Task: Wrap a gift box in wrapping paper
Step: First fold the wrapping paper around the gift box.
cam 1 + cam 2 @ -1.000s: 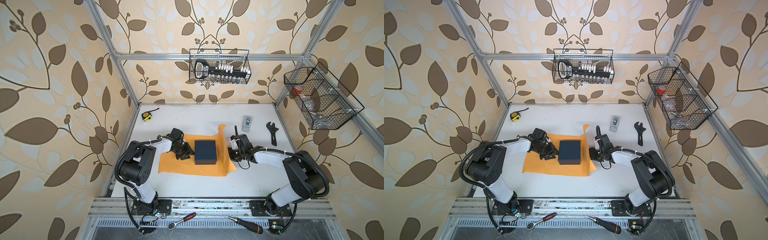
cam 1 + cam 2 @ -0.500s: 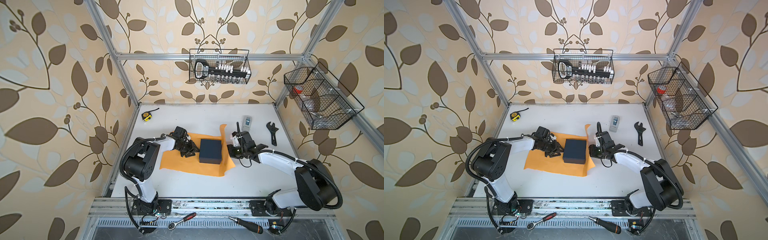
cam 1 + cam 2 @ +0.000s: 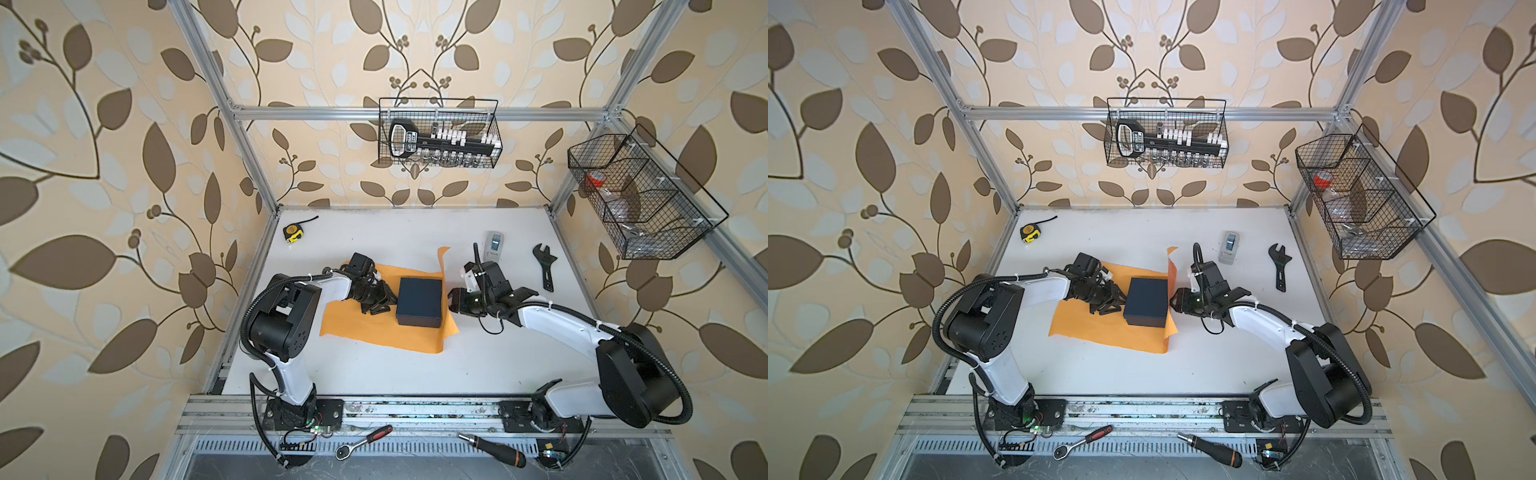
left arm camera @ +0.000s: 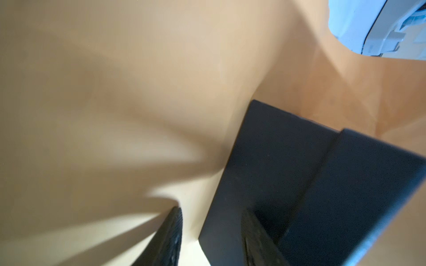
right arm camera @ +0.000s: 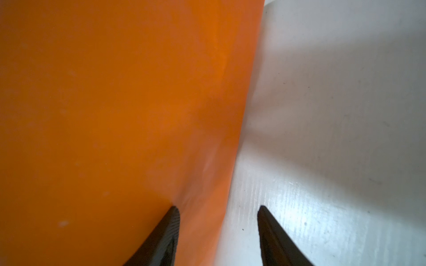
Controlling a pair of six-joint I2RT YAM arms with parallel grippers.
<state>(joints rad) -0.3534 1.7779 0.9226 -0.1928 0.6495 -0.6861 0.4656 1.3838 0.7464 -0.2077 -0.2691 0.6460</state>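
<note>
Two sets of jaws, both spread, flank the gift box (image 3: 419, 301) lying on the wrapping paper (image 3: 374, 334): my left gripper (image 3: 388, 301) at its 9 o'clock, my right gripper (image 3: 452, 300) at 3 o'clock, nearest the paper's upturned edge.

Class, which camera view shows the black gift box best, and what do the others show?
A top view: the gift box sits whole and sharp on the wrapping paper. The left wrist view gives only a blurred, cropped part; the right wrist view shows paper and table, no box.
</note>
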